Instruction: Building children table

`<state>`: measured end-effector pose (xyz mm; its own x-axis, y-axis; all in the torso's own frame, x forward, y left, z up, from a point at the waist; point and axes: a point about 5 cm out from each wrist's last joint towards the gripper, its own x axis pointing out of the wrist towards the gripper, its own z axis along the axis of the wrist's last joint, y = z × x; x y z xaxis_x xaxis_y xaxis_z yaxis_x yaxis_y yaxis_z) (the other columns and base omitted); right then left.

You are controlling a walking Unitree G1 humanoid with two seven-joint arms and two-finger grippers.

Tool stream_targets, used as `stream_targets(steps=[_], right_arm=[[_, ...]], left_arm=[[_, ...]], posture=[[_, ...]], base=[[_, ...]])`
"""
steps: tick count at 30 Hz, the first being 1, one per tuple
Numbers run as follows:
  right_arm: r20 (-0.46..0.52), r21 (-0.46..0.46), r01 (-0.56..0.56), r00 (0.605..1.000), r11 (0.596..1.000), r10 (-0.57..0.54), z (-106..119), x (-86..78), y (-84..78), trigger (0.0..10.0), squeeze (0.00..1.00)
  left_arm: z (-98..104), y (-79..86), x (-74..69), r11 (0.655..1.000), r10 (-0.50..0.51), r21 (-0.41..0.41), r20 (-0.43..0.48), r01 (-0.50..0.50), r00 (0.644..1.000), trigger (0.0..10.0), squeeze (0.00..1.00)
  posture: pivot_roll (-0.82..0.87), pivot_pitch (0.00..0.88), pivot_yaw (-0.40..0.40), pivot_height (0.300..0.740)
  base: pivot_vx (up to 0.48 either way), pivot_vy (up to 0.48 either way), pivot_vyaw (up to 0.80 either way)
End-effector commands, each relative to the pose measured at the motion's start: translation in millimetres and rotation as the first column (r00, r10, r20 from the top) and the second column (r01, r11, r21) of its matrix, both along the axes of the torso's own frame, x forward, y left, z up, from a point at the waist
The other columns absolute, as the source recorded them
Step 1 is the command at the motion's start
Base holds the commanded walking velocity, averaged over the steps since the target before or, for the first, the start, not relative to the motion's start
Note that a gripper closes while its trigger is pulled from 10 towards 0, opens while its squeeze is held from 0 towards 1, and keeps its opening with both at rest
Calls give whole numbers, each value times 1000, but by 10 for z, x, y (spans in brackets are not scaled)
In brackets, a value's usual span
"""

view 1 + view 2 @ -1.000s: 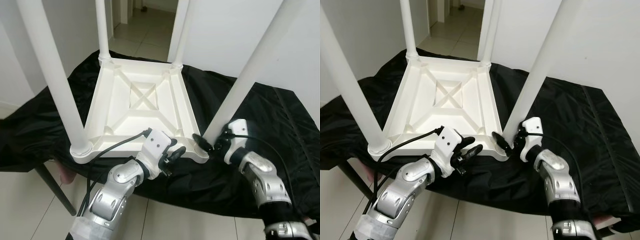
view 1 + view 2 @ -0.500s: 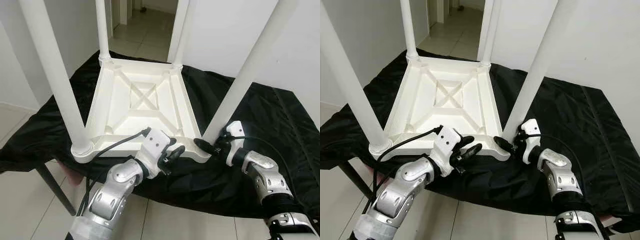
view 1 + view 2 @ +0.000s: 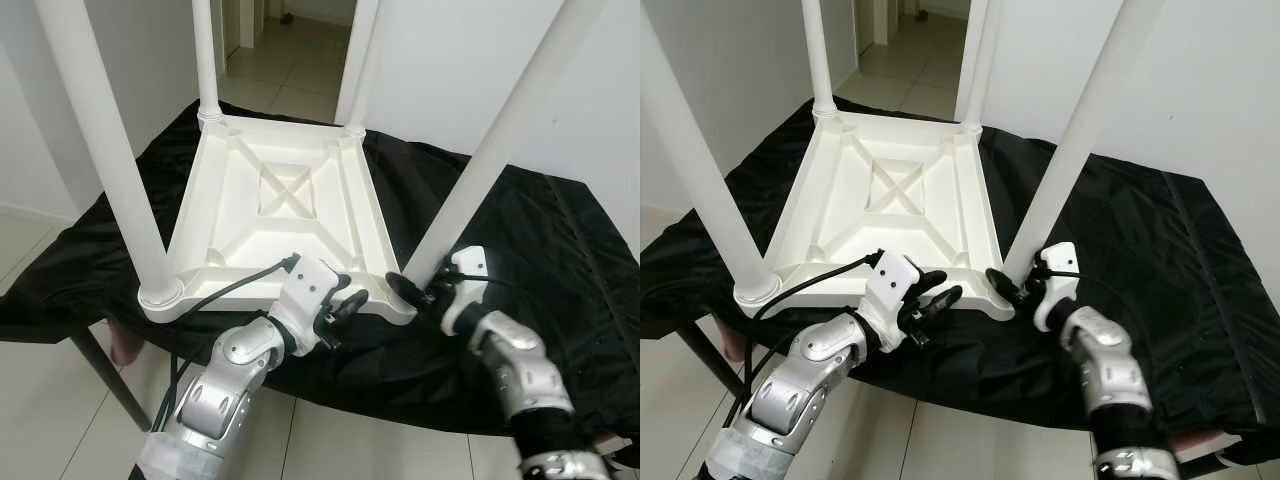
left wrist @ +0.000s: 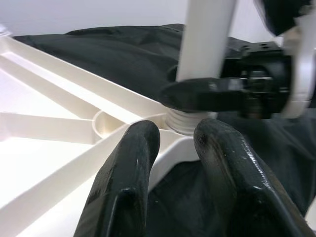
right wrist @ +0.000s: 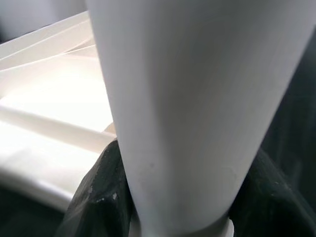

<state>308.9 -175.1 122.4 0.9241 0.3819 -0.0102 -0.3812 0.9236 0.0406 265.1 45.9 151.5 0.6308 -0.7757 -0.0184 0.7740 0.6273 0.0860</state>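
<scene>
The white children's table (image 3: 280, 215) lies upside down on a worktop draped with a black cloth (image 3: 520, 250). Its ribbed underside faces up, with an X-shaped brace at the centre. All four white legs stand upright in the corner sockets: the near-left leg (image 3: 105, 150), the near-right leg (image 3: 490, 150), the far-left leg (image 3: 205, 60) and the far-right leg (image 3: 357, 65).

The right pincer (image 3: 415, 290) is at the base of the near-right leg, just above the corner socket. In the right wrist view, one black finger (image 5: 96, 192) sits on each side of the leg (image 5: 187, 98), and both press against its surface. The pincer is closed around the leg as far as the leg's width allows.

The left pincer (image 3: 345, 308) is at the near edge of the tabletop, just beside the near-right corner and close to the right pincer. In the left wrist view, its two black fingers (image 4: 128, 173) stand slightly apart with a narrow gap between them. The table's rim and the threaded collar of the leg socket (image 4: 190, 121) lie just beyond the fingertips. The pictures do not settle whether the fingertips touch the rim; nothing is clamped between them.

Pale floor tiles (image 3: 60, 400) lie below the worktop's near edge.
</scene>
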Motion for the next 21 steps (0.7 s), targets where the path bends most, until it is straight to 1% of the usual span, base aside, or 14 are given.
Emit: stream_targets(steps=[1,2,3,4,5,6,8,9,11,14,15,16,19,21], right_arm=[[46,20,110,993,994,-111,123,1,-9,10000,0],[39,29,147,988,989,-148,119,-9,28,10000,0],[39,29,147,988,989,-148,119,-9,28,10000,0],[5,54,256,966,965,-257,90,-30,64,10000,0],[5,54,256,966,965,-257,90,-30,64,10000,0],[-12,55,313,950,948,-313,67,-47,86,10000,0],[-12,55,313,950,948,-313,67,-47,86,10000,0],[-13,45,364,931,930,-364,57,-68,117,10000,0],[-40,46,503,864,863,-501,44,-140,245,10000,0],[-40,46,503,864,863,-501,44,-140,245,10000,0],[-71,78,531,847,843,-527,46,-165,311,10000,0],[-77,112,540,842,834,-534,77,-174,342,10000,0],[-53,154,520,854,840,-518,154,-173,305,10000,0],[-47,157,521,853,839,-520,177,-176,293,10000,0]], left_arm=[[-18,-5,-8,1000,17,11,-7,-17,1000,10000,0],[-19,-5,-9,1000,17,11,-7,-17,1000,10000,0],[-19,-5,-9,1000,17,11,-7,-17,1000,10000,0],[-22,-10,-14,1000,14,12,-9,-14,1000,10000,0],[-22,-10,-14,1000,14,12,-9,-14,1000,10000,0],[-23,-12,-17,1000,13,12,-9,-13,1000,10000,0],[-23,-12,-17,1000,13,12,-9,-13,1000,10000,0],[-25,-10,-20,1000,12,13,-10,-12,1000,10000,0],[-27,-1,-27,1000,15,13,-12,-15,1000,10000,0],[-27,-1,-27,1000,15,13,-12,-15,1000,10000,0],[-28,1,-31,1000,18,15,-11,-18,1000,10000,0],[-31,5,-35,1000,23,10,-16,-23,1000,10000,0],[-34,1,-45,1000,25,6,-21,-25,999,10000,0],[-35,-1,-47,1000,25,6,-22,-24,999,10000,0]], posture=[[1,15,-114,740],[1,15,-114,740],[1,15,-114,740],[1,16,-113,740],[1,16,-113,740],[3,18,-116,740],[3,18,-116,740],[4,20,-115,740],[11,23,-120,740],[11,23,-120,740],[11,23,-120,740],[18,23,-123,740],[14,24,-120,740],[14,24,-120,740]], base=[[0,0,0],[0,0,0],[0,0,0],[0,0,0],[0,0,0],[0,0,0],[0,0,0],[0,0,0],[0,0,0],[0,0,0],[0,0,0],[0,0,0],[0,0,0],[0,0,0]])
